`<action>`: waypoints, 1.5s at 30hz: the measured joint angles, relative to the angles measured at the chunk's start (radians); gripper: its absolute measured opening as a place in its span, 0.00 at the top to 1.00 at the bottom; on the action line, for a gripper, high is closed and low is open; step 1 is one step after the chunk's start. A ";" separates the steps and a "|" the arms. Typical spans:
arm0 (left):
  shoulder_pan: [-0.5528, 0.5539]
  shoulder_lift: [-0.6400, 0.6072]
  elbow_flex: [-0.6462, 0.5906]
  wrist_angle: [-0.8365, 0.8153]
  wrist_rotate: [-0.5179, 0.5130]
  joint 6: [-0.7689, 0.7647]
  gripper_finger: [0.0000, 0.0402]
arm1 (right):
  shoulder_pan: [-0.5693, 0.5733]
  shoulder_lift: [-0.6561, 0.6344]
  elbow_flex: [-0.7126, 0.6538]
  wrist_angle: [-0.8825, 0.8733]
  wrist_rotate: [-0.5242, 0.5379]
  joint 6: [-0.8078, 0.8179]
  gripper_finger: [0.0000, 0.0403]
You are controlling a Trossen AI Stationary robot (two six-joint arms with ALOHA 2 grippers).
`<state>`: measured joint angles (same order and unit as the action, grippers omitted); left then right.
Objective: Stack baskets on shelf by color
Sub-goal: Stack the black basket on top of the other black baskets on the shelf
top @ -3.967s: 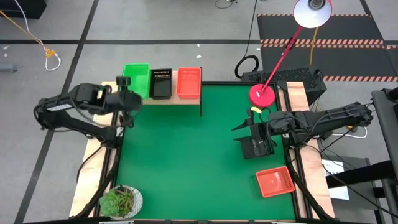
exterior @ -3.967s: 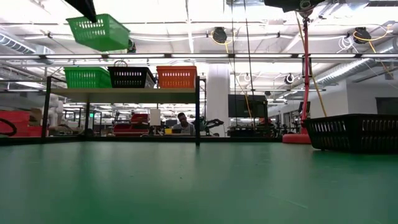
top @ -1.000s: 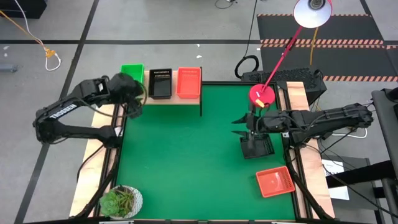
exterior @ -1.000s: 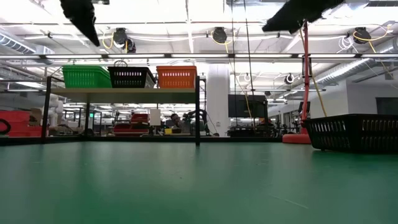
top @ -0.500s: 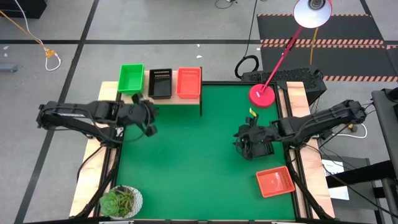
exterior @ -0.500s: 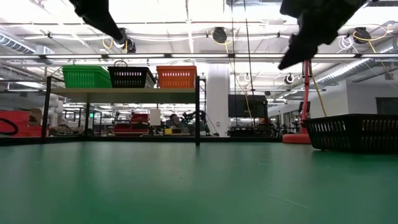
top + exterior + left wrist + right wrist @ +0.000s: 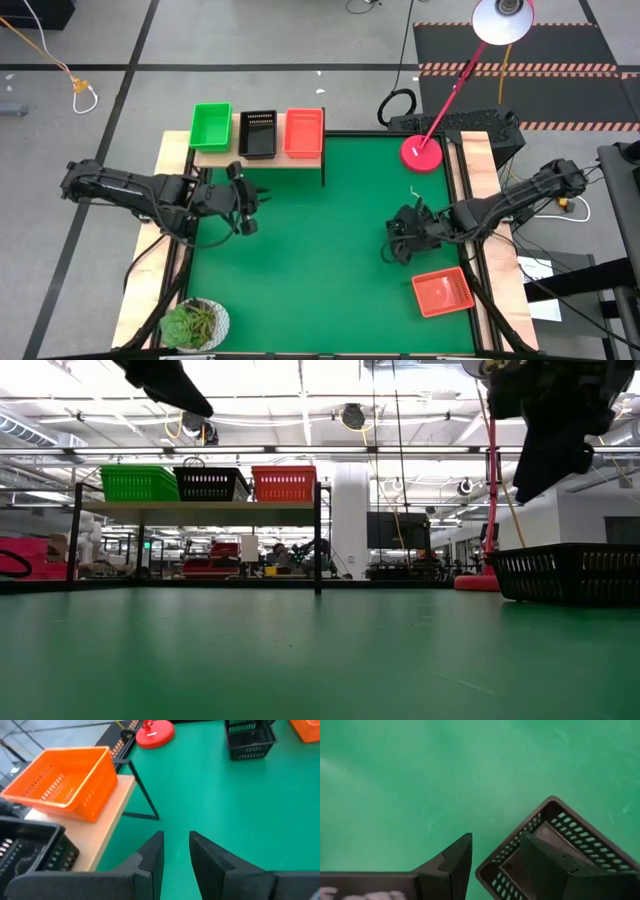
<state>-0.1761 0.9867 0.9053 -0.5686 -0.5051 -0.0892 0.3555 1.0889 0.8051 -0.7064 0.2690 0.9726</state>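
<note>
Right pincer (image 7: 492,865): fingers apart, above a black basket (image 7: 560,850); not closed on it. The basket sits on the green tabletop (image 7: 320,250) directly under this pincer (image 7: 403,240), near the tabletop's right rail. Red-orange basket (image 7: 442,292) just beyond it toward the front right corner. Red lamp base (image 7: 422,153) toward the back. Left pincer (image 7: 250,200): narrow gap, holding nothing, well above the tabletop, just in front of the shelf (image 7: 262,158). On the shelf: green basket (image 7: 211,126), black basket (image 7: 259,133), red-orange basket (image 7: 304,132), side by side. Open tabletop between the two pincers. Potted plant (image 7: 195,323) at the front left corner.
</note>
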 joint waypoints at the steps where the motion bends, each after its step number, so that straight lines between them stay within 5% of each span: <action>1: -0.004 0.000 0.001 0.000 0.000 0.006 0.77 | 0.005 0.001 0.000 -0.004 0.015 0.021 0.59; 21: -0.050 0.000 0.001 -0.005 0.009 0.043 0.77 | -0.028 0.241 -0.005 0.029 -0.016 0.141 0.50; 27: -0.050 0.000 0.001 -0.004 0.009 0.042 0.77 | -0.028 0.269 -0.005 0.029 -0.036 0.119 0.64; 35: -0.050 0.000 0.001 -0.004 0.009 0.037 0.77 | -0.028 0.269 -0.006 0.030 -0.034 0.069 0.97; 45: -0.050 0.000 0.002 -0.004 0.009 0.036 0.77 | -0.019 0.269 0.104 0.036 0.001 -0.058 0.98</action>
<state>-0.2260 0.9867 0.9069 -0.5728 -0.4961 -0.0529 0.3362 1.3579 0.9091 -0.6701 0.2700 0.9145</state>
